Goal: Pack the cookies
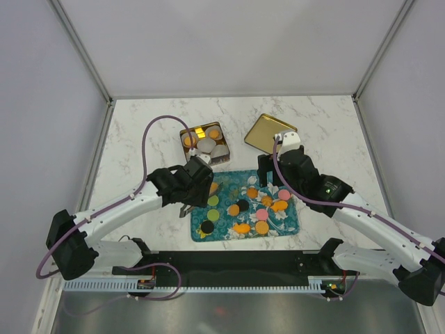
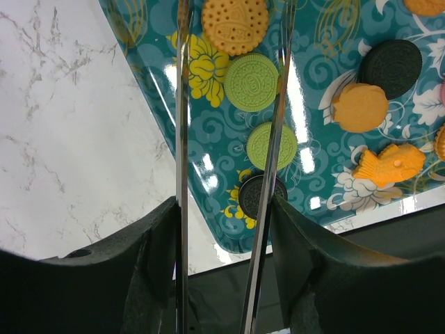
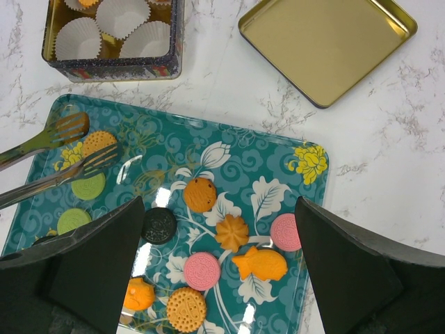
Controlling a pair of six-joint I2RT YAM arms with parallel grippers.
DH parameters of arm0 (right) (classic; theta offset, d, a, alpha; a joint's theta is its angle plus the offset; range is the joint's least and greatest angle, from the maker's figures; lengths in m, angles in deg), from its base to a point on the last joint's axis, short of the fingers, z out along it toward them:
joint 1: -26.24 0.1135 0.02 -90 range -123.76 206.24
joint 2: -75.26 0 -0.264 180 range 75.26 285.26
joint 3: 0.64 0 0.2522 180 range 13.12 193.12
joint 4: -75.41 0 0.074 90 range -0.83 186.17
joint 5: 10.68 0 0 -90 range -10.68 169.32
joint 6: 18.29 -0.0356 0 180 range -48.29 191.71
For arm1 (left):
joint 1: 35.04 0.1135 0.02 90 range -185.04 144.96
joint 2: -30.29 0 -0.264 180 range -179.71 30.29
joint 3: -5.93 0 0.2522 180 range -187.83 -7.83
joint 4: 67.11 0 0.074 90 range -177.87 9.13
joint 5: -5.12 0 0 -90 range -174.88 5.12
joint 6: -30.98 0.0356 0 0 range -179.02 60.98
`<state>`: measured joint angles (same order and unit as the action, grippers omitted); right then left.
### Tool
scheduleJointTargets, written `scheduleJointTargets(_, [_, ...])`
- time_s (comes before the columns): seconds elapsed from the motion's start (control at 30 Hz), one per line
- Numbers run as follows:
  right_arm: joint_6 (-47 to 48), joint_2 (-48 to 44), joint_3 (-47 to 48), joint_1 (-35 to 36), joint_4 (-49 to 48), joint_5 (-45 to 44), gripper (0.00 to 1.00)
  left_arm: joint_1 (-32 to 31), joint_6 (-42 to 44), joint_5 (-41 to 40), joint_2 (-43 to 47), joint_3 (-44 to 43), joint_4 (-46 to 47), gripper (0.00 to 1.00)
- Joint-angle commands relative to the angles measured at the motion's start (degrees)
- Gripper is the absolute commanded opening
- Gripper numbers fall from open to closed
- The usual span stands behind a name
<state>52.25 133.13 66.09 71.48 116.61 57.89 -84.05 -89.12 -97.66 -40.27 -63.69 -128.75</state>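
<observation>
Several cookies (image 1: 261, 214) in orange, green, pink and black lie loose on the teal flowered tray (image 1: 245, 172). My left gripper (image 1: 189, 202) (image 2: 222, 209) is shut on a pair of metal tongs (image 2: 182, 139). The tongs' tips stand apart on either side of a round orange cookie (image 2: 235, 24) (image 3: 97, 142) at the tray's far left; I cannot tell whether they touch it. Two green cookies (image 2: 250, 82) and a black one (image 2: 259, 198) lie under the blades. My right gripper (image 1: 272, 182) (image 3: 219, 202) hangs open above the tray (image 3: 278, 153), over orange (image 3: 200, 194) and pink cookies (image 3: 201, 271).
A square tin (image 1: 205, 142) (image 3: 111, 67) with white paper cups and a few orange pieces stands just beyond the tray. Its gold lid (image 1: 268, 132) (image 3: 327, 45) lies to the right on the marble table. The black base bar runs along the near edge.
</observation>
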Motion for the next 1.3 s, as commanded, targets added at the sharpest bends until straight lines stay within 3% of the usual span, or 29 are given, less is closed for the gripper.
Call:
scheduleJointTargets(0.0, [0.22,-0.12,0.47,-0.15,-1.78,-0.37,0.98,-0.64,-1.97,0.03,-0.27,0.13,1.21,0.6])
scheduleJointTargets(0.43, [0.04,-0.65,0.03,-0.15,-1.87,-0.1,0.98,-1.44,-2.41,-1.02,-1.42,1.01,1.21,0.58])
scheduleJointTargets(0.7, [-0.05,-1.18,0.29,-0.14,-1.87,0.07,0.98,-1.61,-1.71,-1.72,-0.63,-0.3,0.94,0.47])
scheduleJointTargets(1.07, [-0.14,-2.14,0.64,-0.15,-1.25,-0.45,0.98,-1.52,-0.21,-3.04,0.17,-8.03,0.15,0.45])
scheduleJointTargets(1.27, [0.04,-2.41,0.91,-0.23,-0.9,-0.72,0.98,1.9,3.3,-4.36,-2.73,-14.27,-0.11,0.46])
